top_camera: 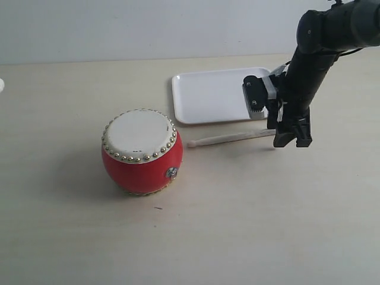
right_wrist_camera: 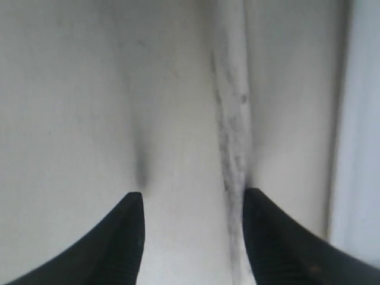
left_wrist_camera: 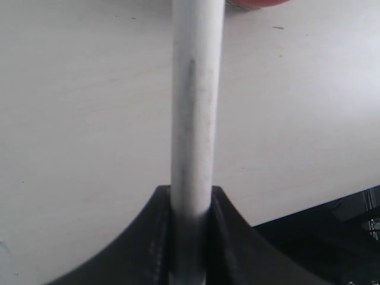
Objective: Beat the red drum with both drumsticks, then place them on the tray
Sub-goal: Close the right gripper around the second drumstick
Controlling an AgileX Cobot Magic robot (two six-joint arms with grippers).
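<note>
Exterior view: the red drum (top_camera: 142, 151) stands upright on the desk (top_camera: 237, 225), skin up. The tray (top_camera: 208, 95) lies flat just behind it and to its right, apart from it. A loose drumstick (top_camera: 231, 138) lies on the desk just beside the tray's near rim, bead tip toward the drum. My right end effector (top_camera: 294, 141) points down over the stick's other end. My left arm is out of this view.

Left wrist view: only here do I see my left end effector (left_wrist_camera: 191, 208). Its jaws are closed tight on the held drumstick (left_wrist_camera: 196, 119), which runs straight out from the grip above the bare desk. A sliver of the red drum shows past the stick's far end. The stick's tip is cut off by the frame.

Right wrist view: my right end effector (right_wrist_camera: 191, 202) stands half open, gripping nothing. The loose drumstick lies between the fingers (right_wrist_camera: 133, 237), close against one and well clear of the other. The tray's rim runs along one side. I cannot tell whether the fingertips touch the desk.
</note>
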